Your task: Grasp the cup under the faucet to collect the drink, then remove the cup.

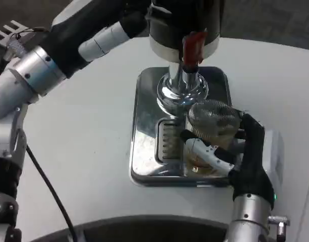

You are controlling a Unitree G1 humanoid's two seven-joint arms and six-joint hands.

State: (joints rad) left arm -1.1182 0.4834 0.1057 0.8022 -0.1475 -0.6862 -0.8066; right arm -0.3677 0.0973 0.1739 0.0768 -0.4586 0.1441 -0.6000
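Observation:
A clear cup (208, 132) with a mesh-like top and brownish drink in its base is held above the steel drip tray (144, 126), just right of the chrome faucet column (182, 88). My right hand (240, 151) grips the cup from the right, fingers wrapped round its front. The red tap lever (193, 48) hangs at the top of the faucet. My left arm reaches across from the left to the dispenser top, and its hand (144, 12) is mostly hidden at the picture's top edge, so whether it is holding anything cannot be told.
The drip tray has a slotted grate (168, 140) left of the cup. White table (83, 146) lies bare to the left and right of the tray. A black cable (48, 186) runs down along my left arm.

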